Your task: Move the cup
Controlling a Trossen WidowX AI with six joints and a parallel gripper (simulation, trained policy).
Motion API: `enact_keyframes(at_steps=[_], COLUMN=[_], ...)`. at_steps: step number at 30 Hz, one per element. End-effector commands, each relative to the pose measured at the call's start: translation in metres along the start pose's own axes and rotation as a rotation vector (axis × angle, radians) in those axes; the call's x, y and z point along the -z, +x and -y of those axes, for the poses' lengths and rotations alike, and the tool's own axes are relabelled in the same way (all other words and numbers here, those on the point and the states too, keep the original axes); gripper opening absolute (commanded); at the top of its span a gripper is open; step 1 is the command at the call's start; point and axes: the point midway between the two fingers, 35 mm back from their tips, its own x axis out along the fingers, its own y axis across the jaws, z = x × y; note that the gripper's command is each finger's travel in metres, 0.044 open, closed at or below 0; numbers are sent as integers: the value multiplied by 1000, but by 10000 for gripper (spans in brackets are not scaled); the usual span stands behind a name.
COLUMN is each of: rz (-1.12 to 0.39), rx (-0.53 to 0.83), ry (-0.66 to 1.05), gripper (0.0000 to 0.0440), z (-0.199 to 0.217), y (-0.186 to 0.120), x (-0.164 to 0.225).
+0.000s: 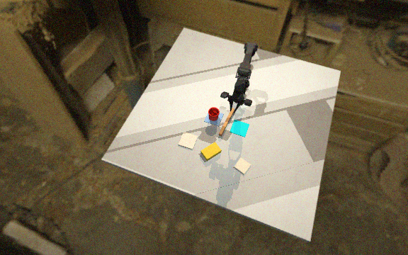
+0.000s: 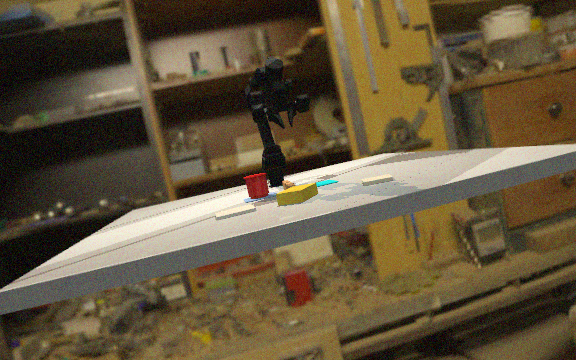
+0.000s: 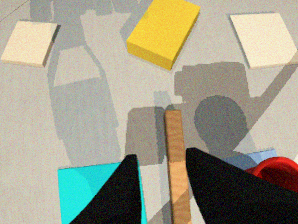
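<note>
The red cup (image 1: 213,114) (image 2: 256,186) (image 3: 280,172) stands upright on the blue pad (image 1: 217,122) (image 3: 265,154). Its far part is cut off at the right edge of the wrist view. The marbles cannot be made out clearly inside it. The cyan pad (image 1: 240,128) (image 2: 327,183) (image 3: 80,185) bears nothing. My gripper (image 1: 233,109) (image 2: 287,126) (image 3: 161,160) is partly open and empty, pointing down high above the table. In the wrist view the cup lies to the right of the fingers and the cyan pad to the left, partly hidden by a finger.
A wooden bar (image 1: 227,122) (image 2: 288,184) (image 3: 173,135) lies between the two pads. A yellow block (image 1: 211,151) (image 2: 297,194) (image 3: 165,30) lies beyond it. One cream tile (image 1: 188,141) (image 2: 236,212) (image 3: 264,40) and another cream tile (image 1: 242,166) (image 2: 377,180) (image 3: 30,44) lie either side of the block.
</note>
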Motion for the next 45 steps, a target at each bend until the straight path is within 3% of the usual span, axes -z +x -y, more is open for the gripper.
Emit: enact_keyframes(at_steps=[1, 24, 45], rz=[-56, -398, -641], rx=[12, 57, 57], ry=[-15, -132, -252], gripper=[110, 109, 131], z=[2, 27, 70], y=[1, 15, 46], x=[3, 28, 62])
